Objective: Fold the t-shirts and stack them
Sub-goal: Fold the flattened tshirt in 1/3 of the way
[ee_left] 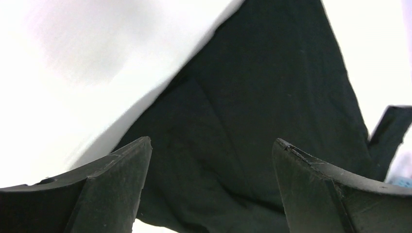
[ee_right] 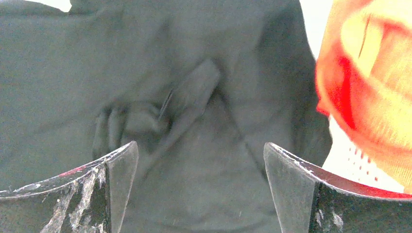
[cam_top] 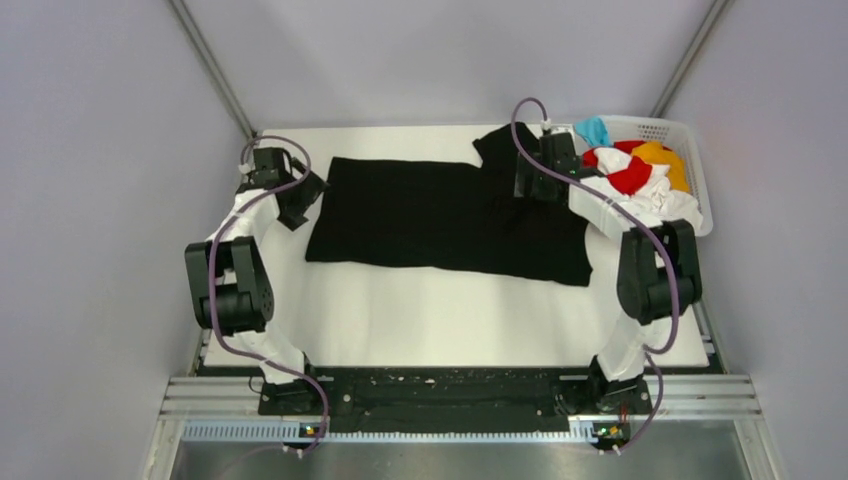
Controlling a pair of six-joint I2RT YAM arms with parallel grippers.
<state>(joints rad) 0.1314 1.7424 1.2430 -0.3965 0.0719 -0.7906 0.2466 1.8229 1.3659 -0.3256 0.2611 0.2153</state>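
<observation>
A large black t-shirt (cam_top: 440, 215) lies spread flat on the white table, one sleeve (cam_top: 498, 142) pointing to the rear. My left gripper (cam_top: 303, 203) is open at the shirt's left edge; in the left wrist view (ee_left: 211, 145) its fingers (ee_left: 121, 179) straddle a corner of the black cloth (ee_left: 252, 97). My right gripper (cam_top: 527, 188) is open above the shirt's rear right part, near the sleeve; in the right wrist view (ee_right: 199, 150) wrinkled black cloth (ee_right: 194, 97) fills the space between the fingers (ee_right: 291, 184). Red (cam_top: 630, 175), white (cam_top: 660, 200), orange-yellow (cam_top: 665, 160) and light blue (cam_top: 595, 130) shirts lie heaped in the basket.
The white lattice basket (cam_top: 690, 150) stands at the rear right corner, close beside my right gripper. Its red and orange cloth (ee_right: 369, 73) shows at the right edge of the right wrist view. Bare white table (cam_top: 440, 320) lies in front of the shirt. Grey walls enclose the table.
</observation>
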